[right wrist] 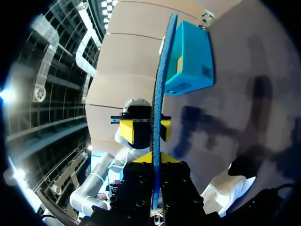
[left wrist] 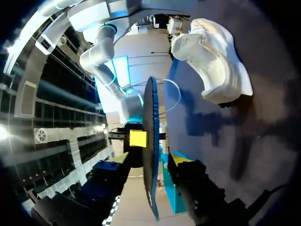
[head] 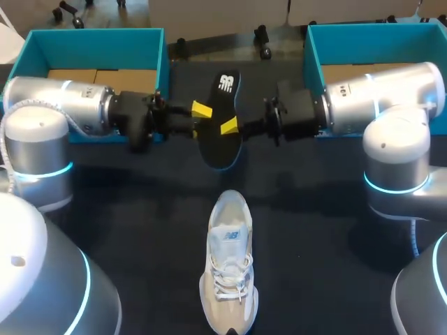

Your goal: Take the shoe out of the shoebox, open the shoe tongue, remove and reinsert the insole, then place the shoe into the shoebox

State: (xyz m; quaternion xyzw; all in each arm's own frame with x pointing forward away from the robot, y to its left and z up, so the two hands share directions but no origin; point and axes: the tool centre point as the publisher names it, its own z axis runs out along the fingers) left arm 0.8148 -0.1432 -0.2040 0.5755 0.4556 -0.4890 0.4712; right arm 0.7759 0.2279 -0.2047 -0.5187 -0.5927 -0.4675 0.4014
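Observation:
The dark insole (head: 221, 118), blue at its edge, hangs in the air above the table's far middle. My right gripper (head: 229, 127) is shut on it from the right; in the right wrist view the insole (right wrist: 159, 84) runs edge-on out of that gripper (right wrist: 154, 159). My left gripper (head: 203, 111) is at the insole's left side, open. In the left wrist view its fingers (left wrist: 184, 165) stand apart on either side of the insole (left wrist: 151, 141). The white sneaker (head: 229, 269) lies on the table nearer me, toe pointing toward me, and shows again as the sneaker (left wrist: 211, 56).
Two teal shoeboxes stand at the back: one at the left (head: 98, 45) behind my left arm, one at the right (head: 363, 38) behind my right arm. The dark table (head: 140, 230) stretches bare around the sneaker.

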